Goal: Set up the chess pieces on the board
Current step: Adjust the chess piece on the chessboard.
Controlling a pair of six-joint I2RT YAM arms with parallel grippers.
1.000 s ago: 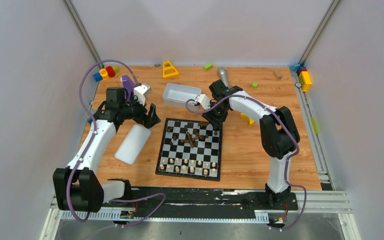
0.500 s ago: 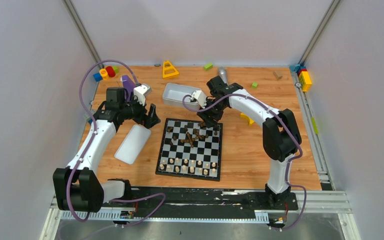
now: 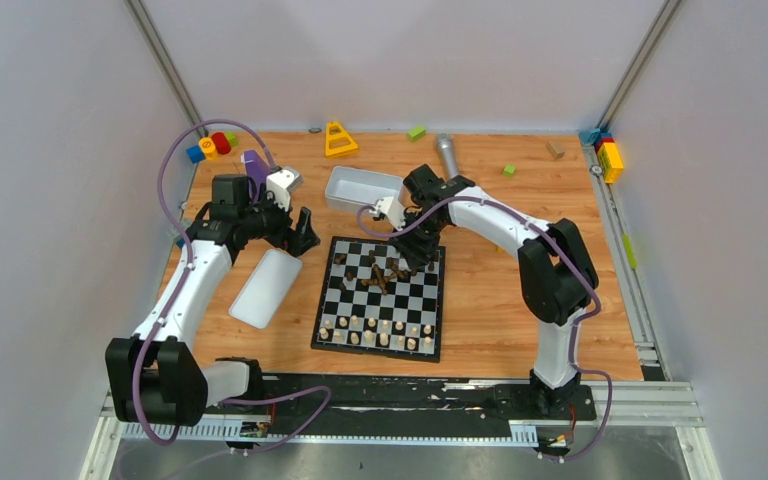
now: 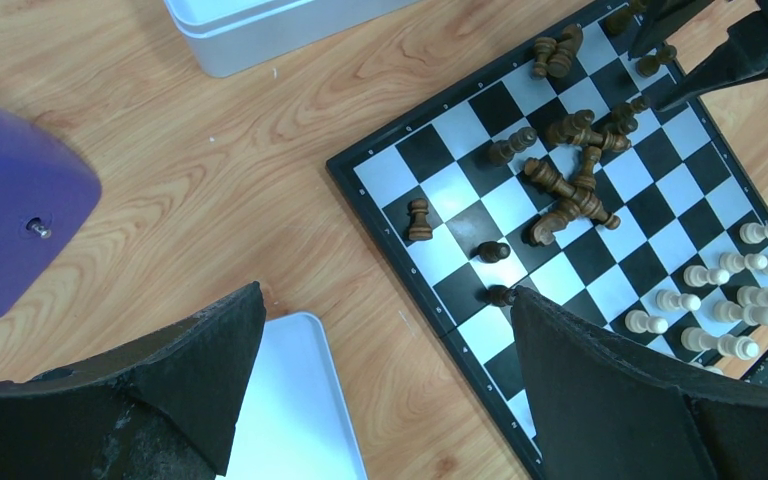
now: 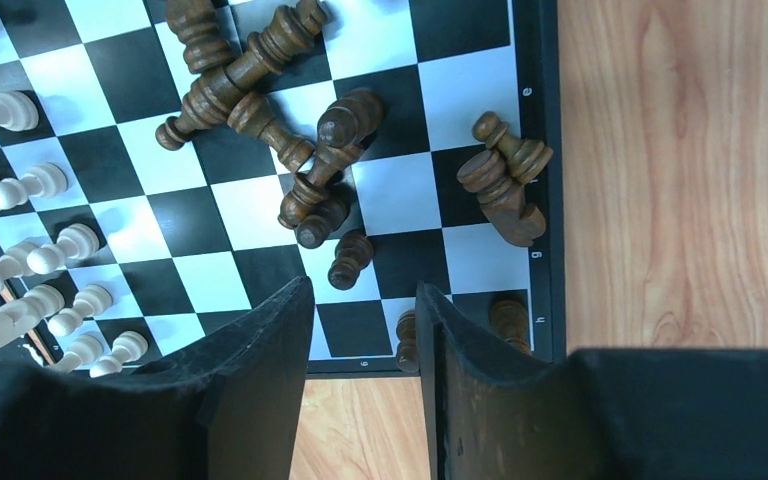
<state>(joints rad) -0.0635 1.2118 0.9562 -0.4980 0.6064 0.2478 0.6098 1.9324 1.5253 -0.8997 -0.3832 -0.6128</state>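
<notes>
Here, checkered board (image 5: 546, 60), dark turned-wood pieces (image 5: 243, 75), left fingers (image 4: 600, 400) spread, right fingers (image 5: 260, 400) seemingly parted.

Setting: robotics lab test cell. Wooden worktop (image 3: 490, 310) boxed in by plain white panels (image 3: 50, 200) on aluminium rails (image 3: 638, 60). Left arm (image 3: 185, 290) and right arm (image 3: 550, 270) bolted to a black base plate (image 3: 410, 392), purple cables (image 3: 210, 124) exposed. Toy blocks (image 3: 611, 157) scattered at the back.

The top view looks down from above and behind the arm bases over the whole worktop (image 3: 490, 300). The left wrist view looks down past the left end effector (image 4: 385, 300) from some height, with the board (image 4: 600, 258) to its right. The right wrist view sits close over the board's edge. All three share the toppled dark chessmen (image 3: 385, 272).
</notes>
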